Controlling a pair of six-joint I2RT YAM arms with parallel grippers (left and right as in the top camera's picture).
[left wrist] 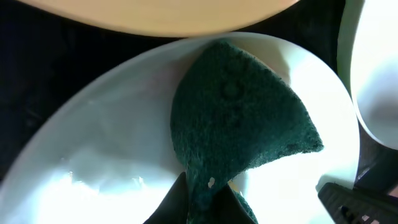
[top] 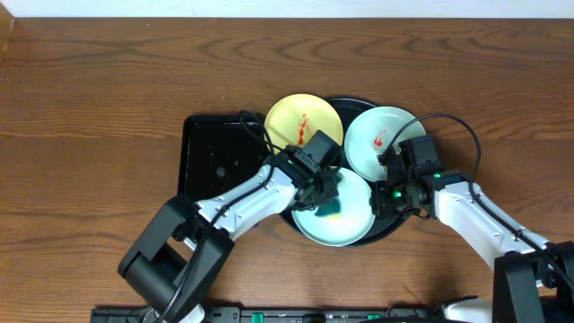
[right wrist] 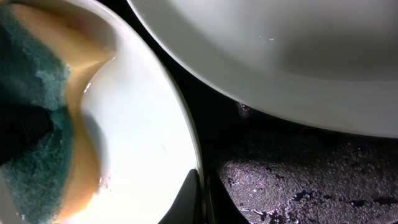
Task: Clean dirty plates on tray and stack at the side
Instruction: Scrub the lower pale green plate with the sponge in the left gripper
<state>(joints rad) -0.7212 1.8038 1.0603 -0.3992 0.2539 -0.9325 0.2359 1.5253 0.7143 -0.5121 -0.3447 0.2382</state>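
On the round black tray (top: 401, 224) lie three plates. The pale yellow plate (top: 303, 121) and one light blue plate (top: 381, 139) each carry a red smear. My left gripper (top: 325, 190) is shut on a green sponge (left wrist: 236, 118), which is pressed onto the front light blue plate (top: 345, 229). In the left wrist view the sponge fans out over that plate (left wrist: 93, 155). My right gripper (top: 384, 193) is shut on this plate's right rim (right wrist: 193, 155), which sits pinched between its fingertips (right wrist: 186, 199). The sponge's yellow underside (right wrist: 78, 124) shows at the left of the right wrist view.
A smaller rectangular black tray (top: 215, 152) lies just left of the round one, under my left arm. Brown wooden table (top: 108, 90) spreads all around. The other blue plate (right wrist: 280, 56) overhangs the wet tray floor (right wrist: 298, 180) close to my right fingers.
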